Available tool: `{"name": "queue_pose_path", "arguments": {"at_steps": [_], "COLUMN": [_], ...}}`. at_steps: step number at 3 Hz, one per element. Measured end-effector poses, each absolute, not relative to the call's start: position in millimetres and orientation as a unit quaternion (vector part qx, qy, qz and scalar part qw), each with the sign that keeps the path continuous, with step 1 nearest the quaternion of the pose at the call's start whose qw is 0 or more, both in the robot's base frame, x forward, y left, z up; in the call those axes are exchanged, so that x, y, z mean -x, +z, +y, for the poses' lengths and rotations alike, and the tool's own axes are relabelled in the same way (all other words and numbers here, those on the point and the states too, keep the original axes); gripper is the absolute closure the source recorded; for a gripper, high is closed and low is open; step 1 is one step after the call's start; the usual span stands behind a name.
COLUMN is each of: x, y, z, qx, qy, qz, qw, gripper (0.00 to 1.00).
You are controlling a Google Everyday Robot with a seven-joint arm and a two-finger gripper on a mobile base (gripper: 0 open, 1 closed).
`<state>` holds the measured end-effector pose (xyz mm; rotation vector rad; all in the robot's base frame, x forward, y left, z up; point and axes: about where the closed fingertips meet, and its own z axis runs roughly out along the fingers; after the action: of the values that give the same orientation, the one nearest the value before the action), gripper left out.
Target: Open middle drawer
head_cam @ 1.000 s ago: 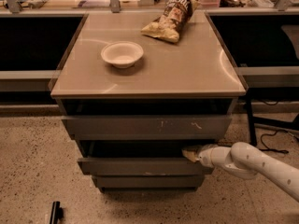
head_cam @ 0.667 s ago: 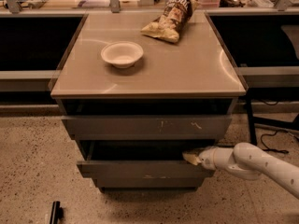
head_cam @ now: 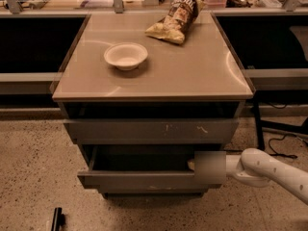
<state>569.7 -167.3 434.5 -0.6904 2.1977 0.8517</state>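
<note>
The middle drawer (head_cam: 139,179) is a plain grey flat front, pulled out from the cabinet so its dark inside shows. Above it is the top drawer front (head_cam: 151,130) with pale scratch marks. The lowest drawer is mostly hidden under the middle one. My gripper (head_cam: 195,164) reaches in from the right on a white arm (head_cam: 272,170) and sits at the right end of the middle drawer's top edge, just inside it. Its fingers are largely hidden.
On the cabinet top (head_cam: 192,76) stand a white bowl (head_cam: 125,56) and a chip bag (head_cam: 177,18). Dark counters flank the cabinet. Cables (head_cam: 281,146) lie on the speckled floor at the right. A small black object (head_cam: 57,219) lies on the floor at the lower left.
The middle drawer has slid further out toward the camera, with my gripper moving along at its right end.
</note>
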Motion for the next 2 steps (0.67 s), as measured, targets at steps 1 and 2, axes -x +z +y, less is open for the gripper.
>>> {"name": "queue_pose_path", "arguments": {"at_steps": [1, 2], "x": [-566, -553], "y": [429, 423], "z": [-164, -159], "qx": [0.265, 0.259], "qy": [0.331, 0.344], "qz": [0.844, 0.847], "qw": [0.328, 0.310], "gripper": [1.00, 1.00]}}
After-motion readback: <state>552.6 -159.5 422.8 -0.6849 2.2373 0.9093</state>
